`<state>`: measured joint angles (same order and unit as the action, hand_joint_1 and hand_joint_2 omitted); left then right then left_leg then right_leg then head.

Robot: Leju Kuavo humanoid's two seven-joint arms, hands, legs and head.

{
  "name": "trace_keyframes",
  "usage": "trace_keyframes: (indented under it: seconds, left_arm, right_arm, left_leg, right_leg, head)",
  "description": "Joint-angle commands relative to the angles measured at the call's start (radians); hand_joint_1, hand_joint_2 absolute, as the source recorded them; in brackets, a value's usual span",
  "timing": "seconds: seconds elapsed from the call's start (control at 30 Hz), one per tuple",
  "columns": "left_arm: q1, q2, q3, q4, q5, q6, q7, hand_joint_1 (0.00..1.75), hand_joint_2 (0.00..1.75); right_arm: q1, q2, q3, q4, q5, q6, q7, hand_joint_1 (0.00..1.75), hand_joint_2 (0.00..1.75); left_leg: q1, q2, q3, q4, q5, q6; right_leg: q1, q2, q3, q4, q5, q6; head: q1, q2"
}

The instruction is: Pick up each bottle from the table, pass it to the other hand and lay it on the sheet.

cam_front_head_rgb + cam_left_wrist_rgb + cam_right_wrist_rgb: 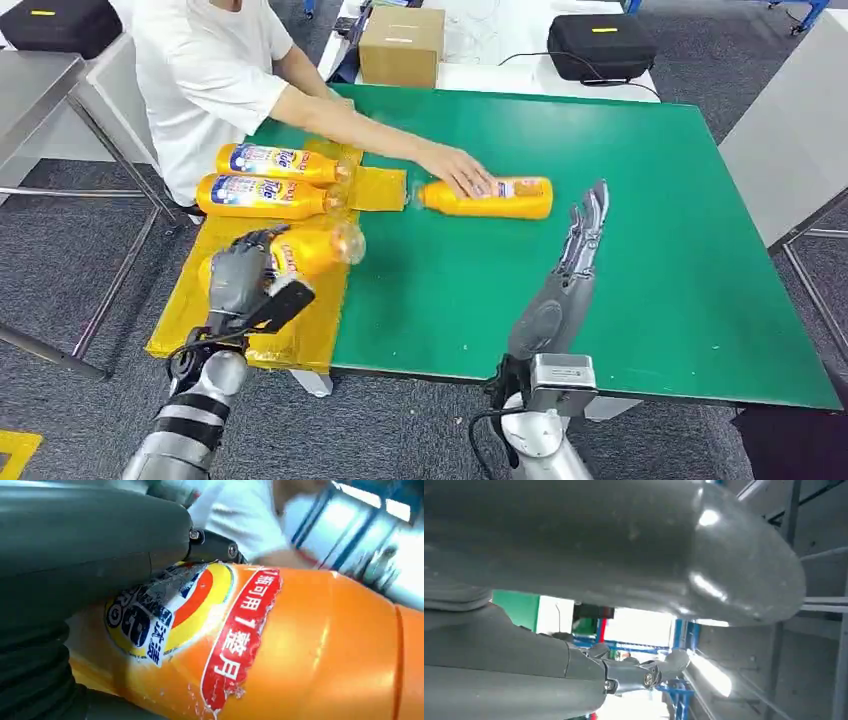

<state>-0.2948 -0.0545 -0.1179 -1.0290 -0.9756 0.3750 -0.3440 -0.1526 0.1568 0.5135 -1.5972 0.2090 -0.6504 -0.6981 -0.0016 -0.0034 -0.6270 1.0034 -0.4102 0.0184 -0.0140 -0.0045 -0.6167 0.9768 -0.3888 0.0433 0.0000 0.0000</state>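
Note:
My left hand [243,275] grips an orange bottle [312,250] lying over the yellow sheet [300,335] at the table's left edge; up close the bottle [300,645] fills the left wrist view under my thumb [90,535]. Two more orange bottles [275,161] [262,195] lie side by side on the sheet further back. A fourth bottle [495,197] lies on the green table [650,250], with a person's hand [458,170] on it. My right hand [580,245] stands open above the green surface, fingers stretched out, just right of that bottle.
A person in a white shirt [205,70] sits at the far left, arm reaching across the sheet. A cardboard box [402,45] and a black case [601,45] stand behind the table. Metal table frames flank both sides.

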Motion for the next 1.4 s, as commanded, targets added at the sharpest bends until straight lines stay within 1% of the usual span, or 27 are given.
trace_keyframes:
  seconds: [0.03, 0.07, 0.1, 0.17, 0.23, 0.3, 0.37, 0.4, 0.43, 0.47, 0.5, 0.57, 0.6, 0.63, 0.67, 0.73, 0.83, 0.93, 0.97, 1.1, 1.13, 1.2, 1.23, 1.3, 1.33, 1.4]
  left_arm:
    - [-0.116, 0.066, -0.092, 0.274, -0.086, 0.022, 0.041, 1.75, 1.75]
    - [-0.14, 0.082, -0.129, 0.343, -0.196, 0.041, 0.093, 1.75, 1.75]
    - [-0.149, 0.08, -0.121, 0.375, -0.2, 0.035, 0.097, 1.75, 1.75]
    - [-0.18, 0.065, -0.074, 0.467, -0.152, 0.015, 0.081, 1.75, 1.75]
    - [-0.201, 0.054, -0.044, 0.506, -0.119, -0.008, 0.074, 1.75, 1.75]
    - [-0.215, 0.047, -0.027, 0.529, -0.1, -0.036, 0.07, 1.75, 1.75]
    - [-0.231, 0.043, -0.01, 0.549, -0.076, -0.094, 0.072, 1.75, 1.75]
    - [-0.233, 0.042, -0.002, 0.555, -0.065, -0.11, 0.072, 1.75, 1.75]
    - [-0.234, 0.042, 0.006, 0.56, -0.05, -0.142, 0.063, 1.71, 1.75]
    - [-0.236, 0.044, 0.012, 0.568, -0.037, -0.173, 0.059, 1.08, 1.75]
    - [-0.236, 0.045, 0.012, 0.572, -0.03, -0.201, 0.048, 0.02, 1.75]
    - [-0.234, 0.051, 0.011, 0.579, -0.019, -0.251, 0.04, 0.0, 1.75]
    - [-0.234, 0.051, 0.011, 0.579, -0.019, -0.251, 0.04, 0.0, 1.75]
    - [-0.234, 0.051, 0.011, 0.579, -0.019, -0.251, 0.04, 0.0, 1.75]
    - [-0.234, 0.051, 0.011, 0.579, -0.019, -0.251, 0.04, 0.0, 1.75]
    - [-0.234, 0.051, 0.011, 0.579, -0.019, -0.251, 0.04, 0.0, 1.75]
    - [-0.234, 0.051, 0.011, 0.579, -0.019, -0.251, 0.04, 0.0, 1.75]
    - [-0.226, 0.074, -0.062, 0.589, -0.093, -0.28, 0.069, 0.0, 1.75]
    - [-0.219, 0.075, -0.051, 0.594, -0.077, -0.296, 0.067, 0.0, 1.75]
    - [-0.206, 0.079, 0.011, 0.584, 0.026, -0.367, 0.001, 0.0, 1.75]
    - [-0.201, 0.082, 0.008, 0.571, 0.03, -0.371, -0.006, 0.0, 1.75]
    - [-0.186, 0.091, 0.025, 0.548, 0.074, -0.41, -0.052, 0.0, 1.75]
    - [-0.169, 0.093, 0.035, 0.518, 0.1, -0.406, -0.083, 0.0, 1.75]
    - [-0.126, 0.066, 0.099, 0.414, 0.214, -0.383, -0.167, 0.0, 1.75]
    - [-0.09, 0.024, 0.151, 0.31, 0.319, -0.385, -0.211, 0.0, 1.75]
    - [-0.039, -0.032, 0.182, 0.128, 0.477, -0.434, -0.213, 0.0, 1.75]
  right_arm:
    - [-0.022, -0.033, 0.033, 0.018, -0.017, 0.011, 0.0, 0.0, 0.0]
    - [-0.026, -0.034, 0.046, 0.035, -0.03, 0.021, 0.0, 0.0, 0.0]
    - [-0.025, -0.031, 0.047, 0.044, -0.034, 0.03, 0.0, 0.0, 0.0]
    - [-0.02, -0.022, 0.054, 0.076, -0.039, 0.046, 0.0, 0.0, 0.0]
    - [-0.019, -0.019, 0.051, 0.087, -0.048, 0.051, 0.0, 0.0, 0.0]
    - [-0.018, -0.017, 0.043, 0.093, -0.053, 0.051, 0.0, 0.0, 0.0]
    - [-0.017, -0.008, 0.028, 0.098, -0.074, 0.076, 0.0, 0.0, 0.0]
    - [-0.018, -0.006, 0.027, 0.102, -0.07, 0.074, 0.0, 0.0, 0.0]
    - [-0.016, -0.001, 0.022, 0.107, -0.08, 0.089, 0.0, 0.0, 0.0]
    - [-0.016, 0.002, 0.02, 0.11, -0.08, 0.096, 0.0, 0.0, 0.0]
    - [-0.016, 0.004, 0.018, 0.112, -0.084, 0.102, 0.0, 0.0, 0.0]
    - [-0.013, 0.013, 0.01, 0.112, -0.085, 0.113, 0.0, 0.0, 0.0]
    - [-0.013, 0.013, 0.01, 0.112, -0.085, 0.113, 0.0, 0.0, 0.0]
    - [-0.013, 0.013, 0.01, 0.112, -0.085, 0.113, 0.0, 0.0, 0.0]
    - [-0.013, 0.013, 0.01, 0.112, -0.085, 0.113, 0.0, 0.0, 0.0]
    - [-0.013, 0.013, 0.01, 0.112, -0.085, 0.113, 0.0, 0.0, 0.0]
    - [-0.013, 0.013, 0.01, 0.112, -0.085, 0.113, 0.0, 0.0, 0.0]
    - [-0.014, 0.02, -0.003, 0.115, -0.086, 0.132, 0.0, 0.0, 0.0]
    - [-0.016, 0.022, -0.006, 0.119, -0.088, 0.141, 0.0, 0.0, 0.0]
    - [-0.026, 0.029, -0.013, 0.135, -0.088, 0.166, 0.0, 0.0, 0.0]
    - [-0.028, 0.028, -0.012, 0.136, -0.088, 0.165, 0.0, 0.0, 0.0]
    - [-0.032, 0.025, -0.013, 0.142, -0.091, 0.174, 0.0, 0.0, 0.0]
    - [-0.035, 0.022, -0.01, 0.145, -0.087, 0.171, 0.0, 0.0, 0.0]
    - [-0.035, 0.012, -0.008, 0.142, -0.081, 0.157, 0.0, 0.0, 0.0]
    - [-0.033, 0.007, -0.006, 0.146, -0.076, 0.144, 0.0, 0.0, 0.0]
    - [-0.033, -0.004, 0.007, 0.156, -0.051, 0.113, 0.0, 0.0, 0.0]
  left_leg:
    - [0.001, 0.002, 0.005, 0.0, -0.003, -0.001]
    - [0.002, 0.002, 0.008, 0.0, -0.004, -0.002]
    - [0.0, 0.001, 0.004, -0.001, -0.001, -0.001]
    - [0.001, 0.001, 0.009, -0.001, -0.003, -0.002]
    - [0.0, 0.002, 0.005, -0.002, -0.001, -0.001]
    - [0.002, 0.002, 0.007, -0.001, -0.002, -0.002]
    - [0.001, 0.001, 0.003, -0.001, -0.001, -0.001]
    - [0.001, 0.001, 0.004, -0.001, -0.001, -0.001]
    - [0.001, 0.001, 0.006, -0.001, -0.002, -0.001]
    - [0.001, 0.001, 0.005, -0.001, -0.001, -0.001]
    - [0.0, 0.002, 0.004, -0.001, -0.001, -0.001]
    - [0.001, 0.003, 0.007, -0.002, -0.001, -0.001]
    - [0.0, 0.003, 0.007, -0.002, -0.001, -0.001]
    - [0.001, 0.004, 0.01, -0.002, -0.002, -0.002]
    - [0.001, 0.002, 0.008, -0.001, -0.002, -0.001]
    - [0.001, 0.001, 0.011, -0.002, -0.002, -0.002]
    - [0.001, 0.003, 0.013, -0.002, -0.001, -0.002]
    - [0.001, 0.002, 0.013, -0.002, -0.001, -0.002]
    - [0.0, 0.002, 0.012, -0.003, 0.0, -0.002]
    - [0.0, 0.005, 0.016, -0.003, -0.001, -0.002]
    - [0.0, 0.003, 0.016, -0.003, 0.0, -0.002]
    - [0.0, 0.004, 0.018, -0.003, 0.0, -0.002]
    - [0.0, 0.002, 0.017, -0.003, 0.0, -0.002]
    - [0.0, 0.005, 0.019, -0.004, -0.001, -0.002]
    - [0.0, 0.005, 0.02, -0.004, -0.001, -0.002]
    - [0.0, 0.003, 0.02, -0.003, -0.001, -0.002]
  right_leg:
    - [0.001, 0.001, 0.005, 0.0, -0.002, -0.002]
    - [0.002, 0.001, 0.007, 0.0, -0.003, -0.002]
    - [0.0, -0.001, 0.003, -0.001, -0.002, -0.001]
    - [0.002, 0.0, 0.008, -0.001, -0.003, -0.003]
    - [0.0, 0.001, 0.004, -0.001, -0.001, -0.001]
    - [0.002, 0.001, 0.006, -0.001, -0.002, -0.002]
    - [0.001, 0.0, 0.002, -0.001, -0.001, -0.001]
    - [0.001, 0.0, 0.003, -0.001, -0.001, -0.001]
    - [0.001, 0.0, 0.006, -0.001, -0.002, -0.002]
    - [0.001, 0.001, 0.005, -0.001, -0.001, -0.002]
    - [0.0, 0.002, 0.004, -0.001, -0.001, -0.001]
    - [0.001, 0.003, 0.007, -0.001, -0.001, -0.002]
    - [0.0, 0.003, 0.006, -0.001, 0.0, -0.001]
    - [0.001, 0.004, 0.009, -0.002, -0.001, -0.002]
    - [0.001, 0.002, 0.007, -0.001, -0.001, -0.002]
    - [0.001, 0.001, 0.011, -0.002, -0.002, -0.002]
    - [0.001, 0.003, 0.012, -0.002, -0.001, -0.002]
    - [0.001, 0.003, 0.012, -0.001, -0.001, -0.002]
    - [0.0, 0.002, 0.012, -0.001, -0.001, -0.002]
    - [0.0, 0.005, 0.015, -0.002, -0.001, -0.003]
    - [0.0, 0.004, 0.015, -0.002, -0.001, -0.002]
    - [0.0, 0.004, 0.017, -0.002, -0.001, -0.002]
    - [0.0, 0.003, 0.017, -0.001, -0.001, -0.002]
    - [0.0, 0.006, 0.018, -0.002, 0.0, -0.003]
    - [0.0, 0.006, 0.019, -0.002, 0.0, -0.002]
    - [0.0, 0.003, 0.02, -0.002, -0.001, -0.002]
  head:
    - [0.0, 0.0]
    - [0.0, 0.0]
    - [0.0, 0.0]
    - [0.0, 0.0]
    - [0.0, 0.0]
    - [0.0, 0.0]
    - [0.0, 0.0]
    - [0.0, 0.0]
    - [0.0, 0.0]
    - [0.0, 0.0]
    - [0.0, 0.0]
    - [0.0, 0.0]
    - [0.0, 0.0]
    - [0.0, 0.0]
    - [0.0, 0.0]
    - [0.0, 0.0]
    - [0.0, 0.0]
    - [0.0, 0.0]
    - [0.0, 0.0]
    - [0.001, 0.0]
    - [0.0, 0.0]
    - [0.0, 0.0]
    - [0.0, 0.0]
    - [0.0, 0.0]
    - [0.0, 0.0]
    - [0.0, 0.0]
